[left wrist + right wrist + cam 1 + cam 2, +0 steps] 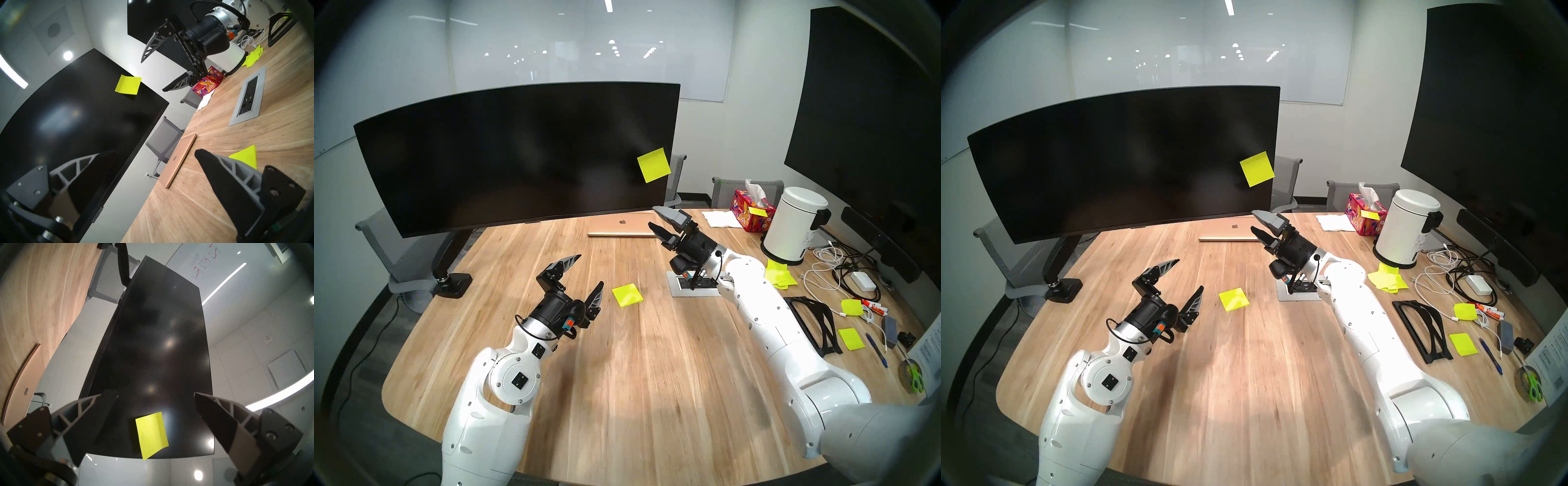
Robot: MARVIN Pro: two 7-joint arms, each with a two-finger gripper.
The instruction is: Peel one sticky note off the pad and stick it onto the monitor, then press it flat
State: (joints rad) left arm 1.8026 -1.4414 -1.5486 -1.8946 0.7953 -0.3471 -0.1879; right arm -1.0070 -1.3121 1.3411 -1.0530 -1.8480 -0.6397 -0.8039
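The wide curved monitor [504, 159] [1110, 163] [76, 118] [153, 344] stands on its arm mount at the table's back left. A neon yellow-green sticky note [654, 165] [1256, 169] [128, 84] [152, 434] is stuck tilted near the screen's right edge; one edge looks slightly lifted. The pad [627, 295] [1233, 299] [246, 157] lies flat mid-table. My right gripper [652, 217] [1252, 220] [152, 76] [155, 393] is open below the note, not touching it. My left gripper [590, 269] [1190, 274] [155, 151] is open and empty, just left of the pad.
A closed gold laptop [621, 225] lies under the monitor's right end. A power outlet panel [694, 283] is set in the table under the right wrist. On the right are a tissue box [751, 210], white bin [795, 224], heaped yellow notes [780, 276], cables [829, 271] and a black stand [812, 320].
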